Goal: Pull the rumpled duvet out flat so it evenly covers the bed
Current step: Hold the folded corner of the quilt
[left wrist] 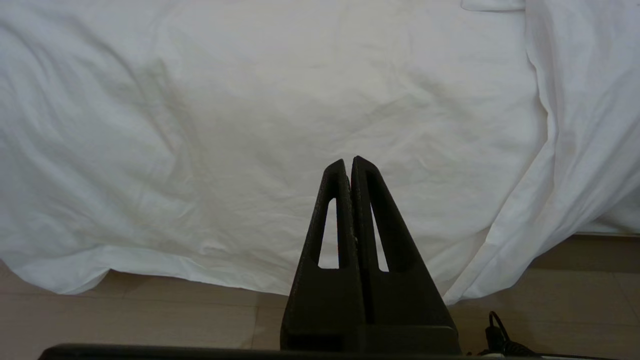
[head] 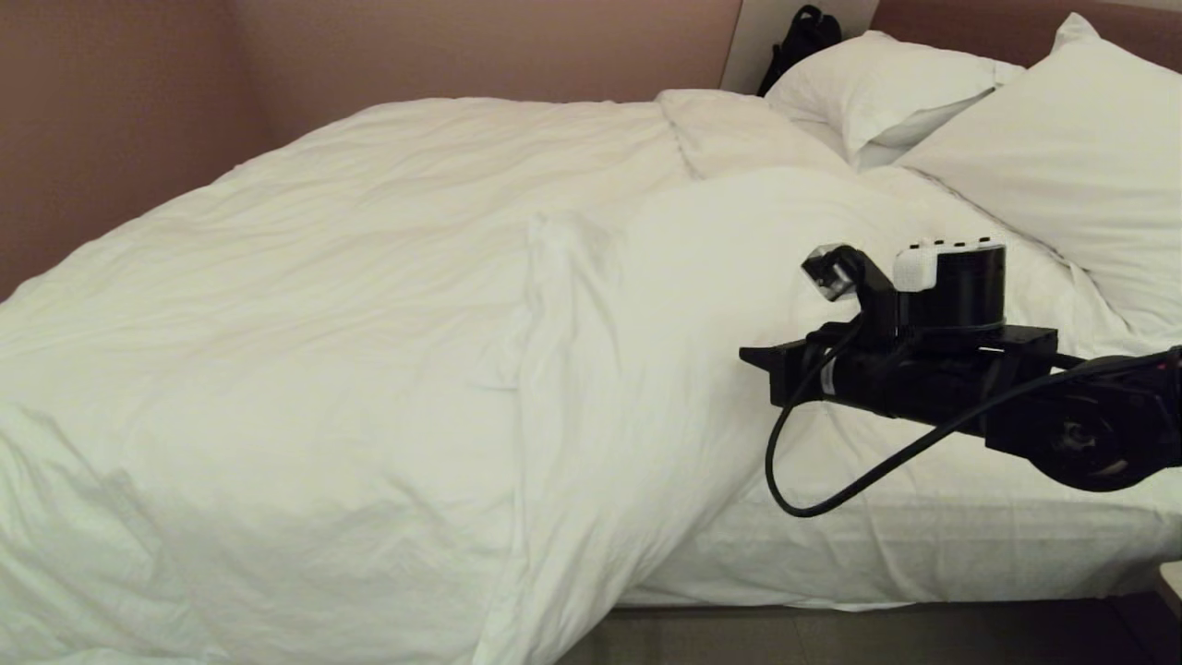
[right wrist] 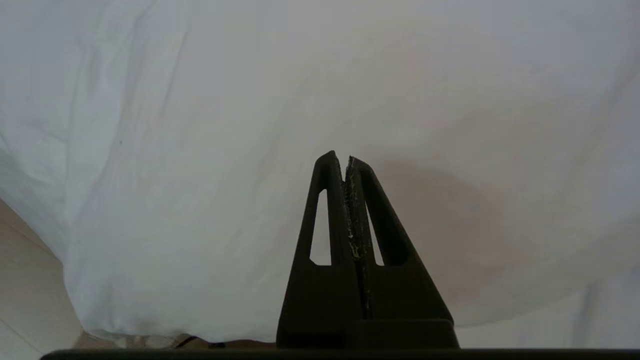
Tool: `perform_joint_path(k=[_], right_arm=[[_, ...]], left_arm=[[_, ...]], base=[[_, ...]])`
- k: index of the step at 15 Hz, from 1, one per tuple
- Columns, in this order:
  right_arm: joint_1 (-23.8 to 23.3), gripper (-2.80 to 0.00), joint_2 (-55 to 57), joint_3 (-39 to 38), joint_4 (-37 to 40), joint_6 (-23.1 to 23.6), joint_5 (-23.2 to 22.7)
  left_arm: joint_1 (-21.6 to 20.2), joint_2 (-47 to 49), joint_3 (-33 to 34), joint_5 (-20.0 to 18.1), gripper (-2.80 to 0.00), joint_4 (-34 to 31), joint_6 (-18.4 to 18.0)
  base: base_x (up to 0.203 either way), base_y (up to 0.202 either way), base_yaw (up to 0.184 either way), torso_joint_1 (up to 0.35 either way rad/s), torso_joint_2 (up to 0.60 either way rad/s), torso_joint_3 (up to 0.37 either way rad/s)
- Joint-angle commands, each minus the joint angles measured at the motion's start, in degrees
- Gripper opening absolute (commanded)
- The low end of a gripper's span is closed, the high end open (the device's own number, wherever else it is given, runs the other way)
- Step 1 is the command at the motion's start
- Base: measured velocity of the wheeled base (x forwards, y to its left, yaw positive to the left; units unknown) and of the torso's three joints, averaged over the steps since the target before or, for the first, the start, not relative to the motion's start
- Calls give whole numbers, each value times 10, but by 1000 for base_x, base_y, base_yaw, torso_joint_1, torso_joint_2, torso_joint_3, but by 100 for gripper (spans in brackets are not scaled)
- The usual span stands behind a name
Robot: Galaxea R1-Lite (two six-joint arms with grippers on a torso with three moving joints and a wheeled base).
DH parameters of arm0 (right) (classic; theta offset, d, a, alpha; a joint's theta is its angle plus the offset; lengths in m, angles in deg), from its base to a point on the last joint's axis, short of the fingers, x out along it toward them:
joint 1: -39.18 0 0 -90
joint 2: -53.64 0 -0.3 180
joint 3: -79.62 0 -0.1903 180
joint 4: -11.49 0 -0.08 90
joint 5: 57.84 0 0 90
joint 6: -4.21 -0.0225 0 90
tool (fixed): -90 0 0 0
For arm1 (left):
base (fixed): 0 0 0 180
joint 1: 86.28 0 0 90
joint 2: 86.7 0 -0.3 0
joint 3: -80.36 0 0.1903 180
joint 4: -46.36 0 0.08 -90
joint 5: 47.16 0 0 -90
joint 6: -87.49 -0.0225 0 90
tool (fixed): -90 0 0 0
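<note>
- My right gripper (right wrist: 346, 159): fingers pressed together, nothing between them, tips pointing at the duvet (right wrist: 320, 100) with a shadow under them; can't tell from the right wrist view if they touch the cloth.
- My left gripper (left wrist: 349, 162): fingers clenched too, empty, aimed at the duvet's hanging side above the wood-look floor (left wrist: 125, 315); not visible in the head view.
- No readable writing or brand anywhere; white tape patch on the right arm's (head: 923, 369) black wrist cylinder carries no legible text.
- Right arm reaches in level from the right edge of the head view, over the near side of the bed (head: 923, 554); black cable loops below it; fingertips visible jutting left from the wrist block there.
- Duvet lies bunched toward the left and middle of the bed, a fold draping over the near edge, leaving fitted sheet (head: 923, 517) bare on the right.
- Two pillows (head: 1062, 157) at the headboard (head: 970, 23) end; a dark bag-like thing (head: 802, 42) behind them, hard to identify.
- Bed's left part cut off.
</note>
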Motion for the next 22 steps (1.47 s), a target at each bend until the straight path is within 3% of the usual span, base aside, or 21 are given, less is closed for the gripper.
perform_joint_path(k=[1,13,22], right_arm=[[8,0,14,-1,-5,11,43],[18,0,37,-4,-20,15,62],[19,0,152,17,-26,15,74]], left_arm=[[0,0,0,0,-280,0,0],[0,0,0,0,-280,0,0],[0,0,0,0,-280,0,0]], base=[[0,0,0,0,0,0],[0,0,0,0,0,0],[0,0,0,0,0,0]])
